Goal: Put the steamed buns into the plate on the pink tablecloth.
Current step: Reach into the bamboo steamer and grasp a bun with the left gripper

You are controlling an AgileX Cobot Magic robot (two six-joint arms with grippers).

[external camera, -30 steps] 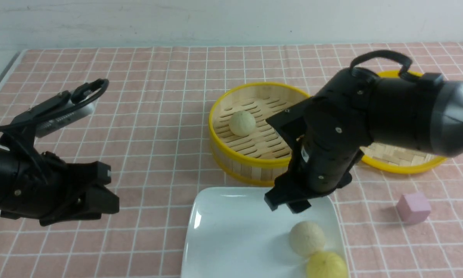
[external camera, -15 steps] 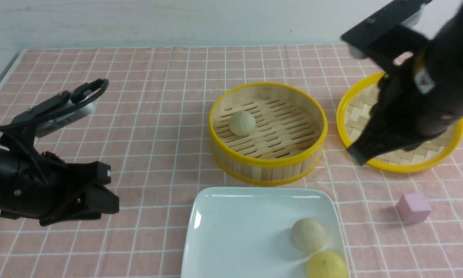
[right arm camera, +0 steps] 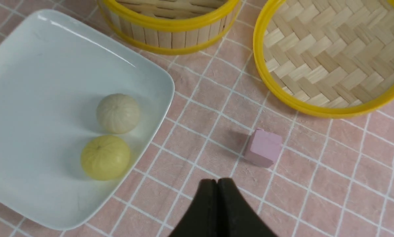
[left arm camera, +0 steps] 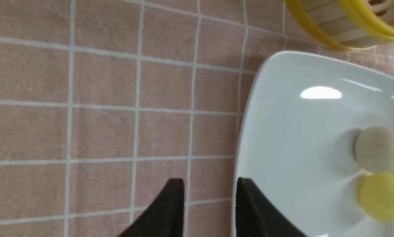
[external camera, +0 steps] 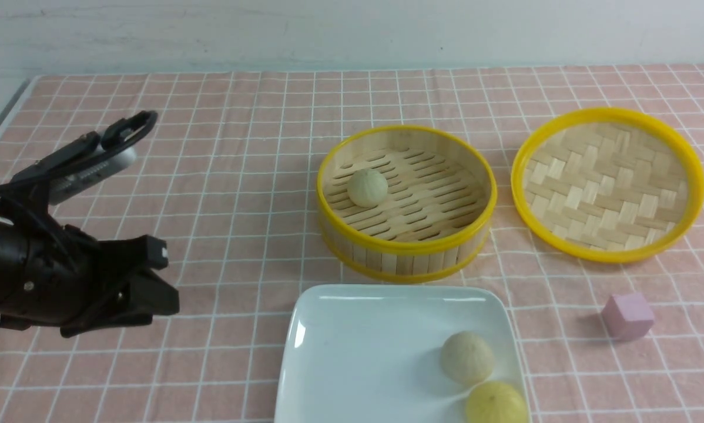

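Note:
One cream steamed bun (external camera: 467,357) lies in the white square plate (external camera: 358,352) on the pink tablecloth (external camera: 240,147), touching a yellower ball (external camera: 496,403). The other steamed bun (external camera: 367,187) lies in the bamboo steamer. My left gripper (external camera: 158,282) hovers left of the plate. In the left wrist view it (left arm camera: 210,184) is open and empty, by the plate's edge (left arm camera: 249,138). My right gripper is out of the front view. In the right wrist view it (right arm camera: 217,182) is shut and empty over the cloth, beside the plate (right arm camera: 36,82) with its bun (right arm camera: 118,113).
The round yellow-rimmed bamboo steamer (external camera: 408,247) stands just behind the plate. Its woven lid (external camera: 607,182) lies to the right. A small pink cube (external camera: 628,316) sits right of the plate, close to my right gripper in the right wrist view (right arm camera: 262,148).
My right arm has risen from above the plate, swung up and to the right, and left the front view. The bun stays in the plate. My left arm has barely moved.

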